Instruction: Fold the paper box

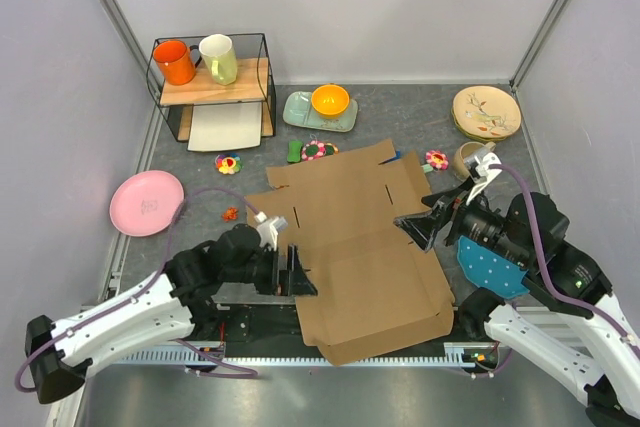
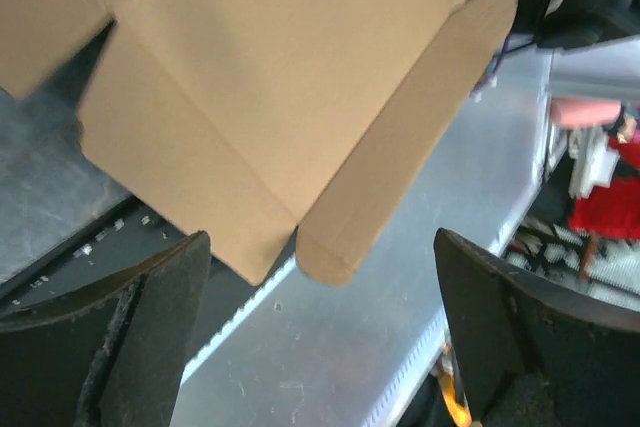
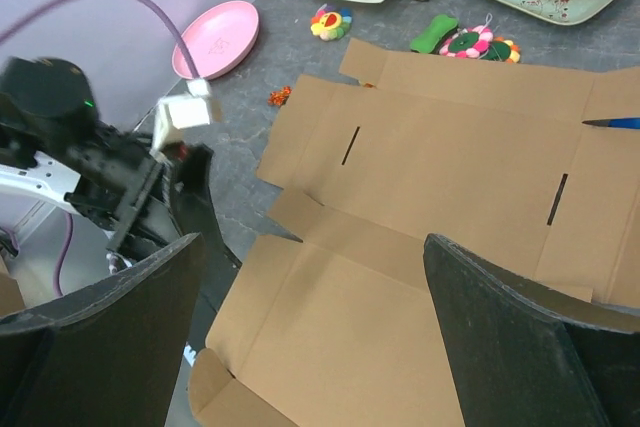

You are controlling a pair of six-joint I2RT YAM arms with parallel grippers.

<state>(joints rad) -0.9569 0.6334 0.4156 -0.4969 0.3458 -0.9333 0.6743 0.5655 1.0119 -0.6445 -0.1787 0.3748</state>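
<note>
The paper box (image 1: pixel 360 247) is a large brown cardboard sheet lying unfolded in the middle of the table, its near edge reaching over the metal rail. My left gripper (image 1: pixel 298 275) stands open at the sheet's near left edge. In the left wrist view its gripper (image 2: pixel 320 337) holds nothing, and the paper box (image 2: pixel 270 77) with a rounded flap lies just beyond the fingertips. My right gripper (image 1: pixel 428 219) hovers open above the sheet's right side. The right wrist view shows that gripper (image 3: pixel 320 337) wide apart over the flat paper box (image 3: pixel 440 177) with its slits.
At the back left a wire rack (image 1: pixel 212 87) holds an orange mug (image 1: pixel 175 62) and a cream mug (image 1: pixel 220 57), with a white sheet (image 1: pixel 224 129) below. A pink plate (image 1: pixel 147 202), a green tray (image 1: pixel 300 112) with an orange bowl (image 1: pixel 330 100), beige plates (image 1: pixel 486 112) and small toys (image 1: pixel 318 150) surround the cardboard.
</note>
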